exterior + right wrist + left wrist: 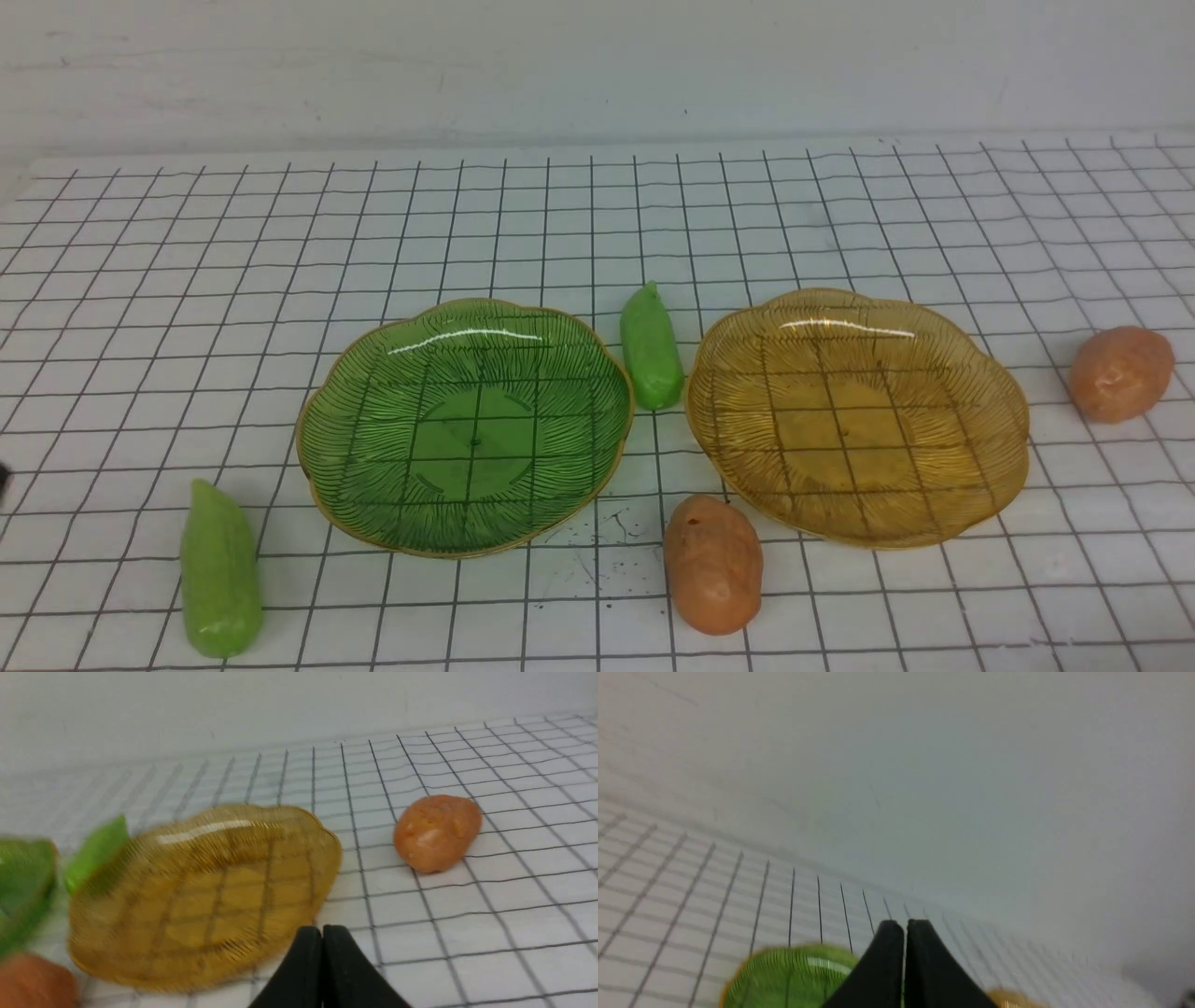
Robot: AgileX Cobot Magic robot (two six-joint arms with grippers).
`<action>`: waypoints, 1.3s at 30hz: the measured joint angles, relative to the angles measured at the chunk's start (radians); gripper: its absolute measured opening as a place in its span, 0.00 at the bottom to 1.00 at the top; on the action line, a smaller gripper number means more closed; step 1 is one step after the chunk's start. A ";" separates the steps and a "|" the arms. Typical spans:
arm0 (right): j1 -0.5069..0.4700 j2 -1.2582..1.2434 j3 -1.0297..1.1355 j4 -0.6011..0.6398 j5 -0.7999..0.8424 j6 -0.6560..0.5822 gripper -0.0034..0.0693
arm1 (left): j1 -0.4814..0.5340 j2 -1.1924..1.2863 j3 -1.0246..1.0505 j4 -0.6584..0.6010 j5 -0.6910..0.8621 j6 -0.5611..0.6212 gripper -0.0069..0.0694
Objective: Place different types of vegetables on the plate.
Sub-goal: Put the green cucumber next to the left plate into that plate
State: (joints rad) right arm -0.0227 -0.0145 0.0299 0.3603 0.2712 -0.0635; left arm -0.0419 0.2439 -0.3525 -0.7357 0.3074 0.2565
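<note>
Vegetables on bench [140, 280], unplated: cucumber [651, 347] mid-frame between green plate [373, 420] and amber plate [859, 420], second cucumber [220, 569] lower left, potato [712, 563] lower centre, second potato [1120, 371] far right. Probably light, stiff, slick; pinch across the middle. Left claw [904, 933] and right claw [322, 938] pressed together, empty.

1. A white bench [840, 215] fills most of the front view, ruled all over with thin black grid lines [592, 233] that form squares.
2. Behind its far edge rises a plain off-white wall [597, 65], bare apart from faint smudges.
3. A patch of small dark specks [607, 532] marks the bench near its front middle.
4. The light is soft and even, and shadows are faint.
</note>
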 joint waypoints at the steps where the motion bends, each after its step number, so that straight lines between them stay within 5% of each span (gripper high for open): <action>1: 0.000 0.000 0.000 0.016 -0.012 0.004 0.03 | 0.000 0.030 -0.008 0.005 0.015 0.003 0.08; 5: 0.000 0.000 0.000 0.336 -0.074 0.064 0.03 | 0.000 0.381 -0.172 0.140 0.339 0.015 0.08; 9: 0.000 0.000 0.000 0.563 -0.092 0.064 0.03 | 0.000 0.696 -0.297 0.317 0.483 0.007 0.08; 16: 0.000 0.000 0.000 0.662 -0.144 0.064 0.03 | 0.000 1.030 -0.454 0.390 0.546 -0.009 0.08; 20: 0.000 0.000 -0.004 0.682 -0.103 0.044 0.03 | 0.010 1.082 -0.483 0.442 0.540 -0.046 0.08; 25: 0.000 0.082 -0.169 0.617 0.175 -0.092 0.03 | 0.042 1.088 -0.487 0.574 0.527 -0.189 0.08; 32: 0.000 0.615 -0.537 0.443 0.584 -0.255 0.03 | 0.048 1.111 -0.487 0.654 0.497 -0.228 0.10; 39: 0.053 1.090 -0.798 0.328 0.749 -0.295 0.03 | 0.048 1.150 -0.487 0.690 0.450 -0.231 0.37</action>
State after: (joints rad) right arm 0.0303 1.0752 -0.7678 0.6880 1.0202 -0.3583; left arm 0.0059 1.3939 -0.8399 -0.0462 0.7572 0.0258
